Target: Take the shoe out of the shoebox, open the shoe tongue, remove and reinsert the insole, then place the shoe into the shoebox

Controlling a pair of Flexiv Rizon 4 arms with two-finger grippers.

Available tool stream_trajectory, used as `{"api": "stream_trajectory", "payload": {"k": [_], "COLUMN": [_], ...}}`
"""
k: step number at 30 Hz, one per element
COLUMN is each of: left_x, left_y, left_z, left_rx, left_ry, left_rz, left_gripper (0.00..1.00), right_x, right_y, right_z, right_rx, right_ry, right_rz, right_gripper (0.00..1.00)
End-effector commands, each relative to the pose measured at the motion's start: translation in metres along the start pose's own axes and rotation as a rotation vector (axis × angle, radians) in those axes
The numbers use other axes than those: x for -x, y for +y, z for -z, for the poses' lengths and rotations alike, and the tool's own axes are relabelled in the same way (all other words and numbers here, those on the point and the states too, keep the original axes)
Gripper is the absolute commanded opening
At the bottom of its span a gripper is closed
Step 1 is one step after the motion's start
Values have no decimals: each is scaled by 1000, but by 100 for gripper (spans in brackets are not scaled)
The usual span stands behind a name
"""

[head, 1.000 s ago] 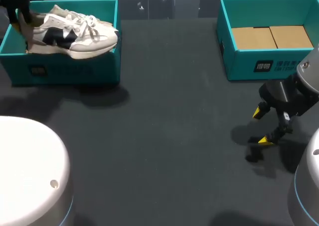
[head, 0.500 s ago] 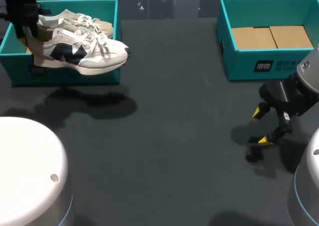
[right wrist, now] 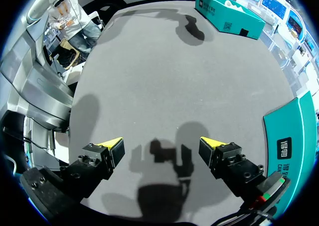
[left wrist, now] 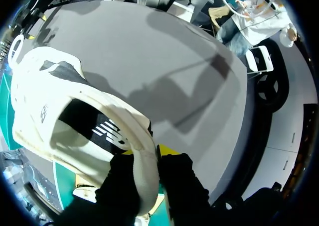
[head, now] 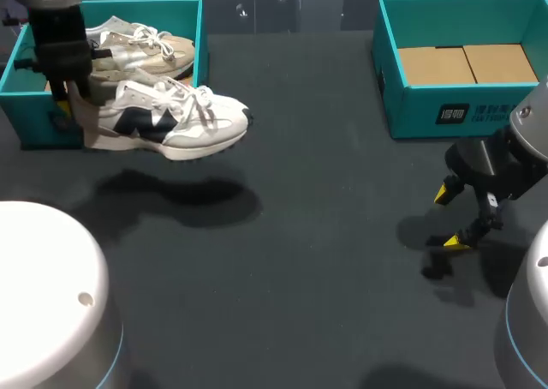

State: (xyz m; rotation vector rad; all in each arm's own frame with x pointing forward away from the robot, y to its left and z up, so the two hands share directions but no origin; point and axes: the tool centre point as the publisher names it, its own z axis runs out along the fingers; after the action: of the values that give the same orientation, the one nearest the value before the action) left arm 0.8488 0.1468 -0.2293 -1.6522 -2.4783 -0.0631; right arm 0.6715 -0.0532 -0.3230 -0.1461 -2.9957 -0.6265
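Observation:
A white shoe with navy marks (head: 171,119) hangs in the air just in front of the teal shoebox (head: 21,80) at the far left. My left gripper (head: 75,106) is shut on its heel. In the left wrist view the heel collar of the shoe (left wrist: 65,116) is pinched between the two fingers of my left gripper (left wrist: 147,151), with the toe pointing away over the table. A second shoe (head: 141,46) lies in the shoebox. My right gripper (head: 454,218) stands open above the table at the right, with nothing between its fingers (right wrist: 162,149).
A second teal box (head: 467,106) with cardboard inserts (head: 467,63) stands at the back right, just behind my right gripper; its wall (right wrist: 294,136) shows beside that gripper. The dark table (head: 325,235) stretches between the two boxes.
My left gripper has carried the shoe out of the shoebox, forward and to the right. The right arm has not moved.

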Motion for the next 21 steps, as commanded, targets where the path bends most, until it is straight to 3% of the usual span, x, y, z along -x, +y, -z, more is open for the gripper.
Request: {"api": "stream_trajectory", "payload": {"k": [1,13,21], "left_x": [6,41,73], "left_y": [-35,-100,-132], "left_z": [-12,-38,-45], "left_rx": [78,99,110], "left_ry": [-5,-26,-43], "left_rz": [-7,-192,-265], "left_gripper": [0,0,0], "right_x": [-1,-1,-1], "right_y": [0,0,0], "right_z": [0,0,0], "right_rx": [0,0,0], "right_ry": [-2,-2,-2], "right_rz": [0,0,0], "right_gripper": [100,100,100]}}
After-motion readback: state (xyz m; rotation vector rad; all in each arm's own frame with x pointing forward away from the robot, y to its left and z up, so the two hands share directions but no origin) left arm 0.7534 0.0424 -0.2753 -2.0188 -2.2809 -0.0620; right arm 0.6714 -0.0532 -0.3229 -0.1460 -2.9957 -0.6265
